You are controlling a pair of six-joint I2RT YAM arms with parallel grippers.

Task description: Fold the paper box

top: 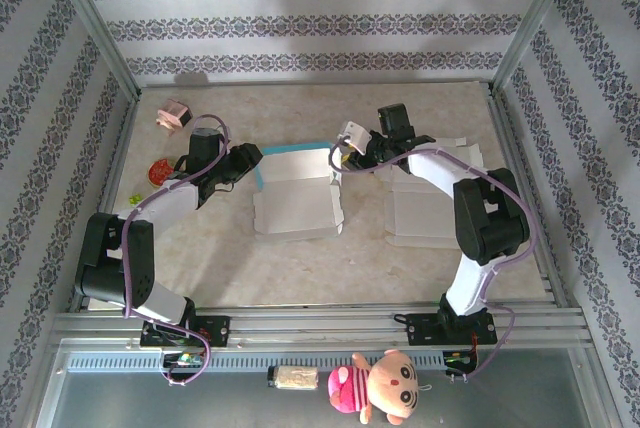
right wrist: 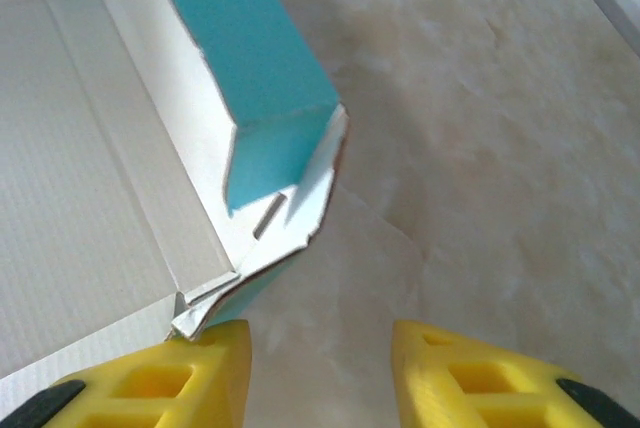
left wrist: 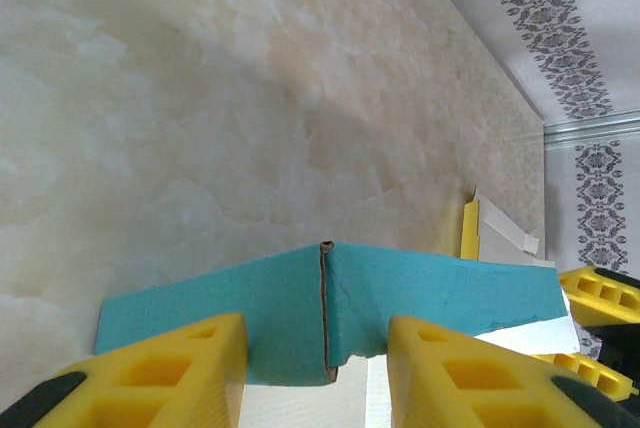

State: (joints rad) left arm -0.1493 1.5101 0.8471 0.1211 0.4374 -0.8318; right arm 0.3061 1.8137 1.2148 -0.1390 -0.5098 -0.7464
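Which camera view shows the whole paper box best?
The top external view: the paper box lies there whole, opened out. The left wrist view shows one teal flap; the right wrist view, one raised corner.

The white paper box lies opened out on the marbled table, with a teal strip along its far edge. The left gripper meets its far-left corner and the right gripper its far-right corner (finger gaps too small to judge). 1 flat white carton lies under the right arm.
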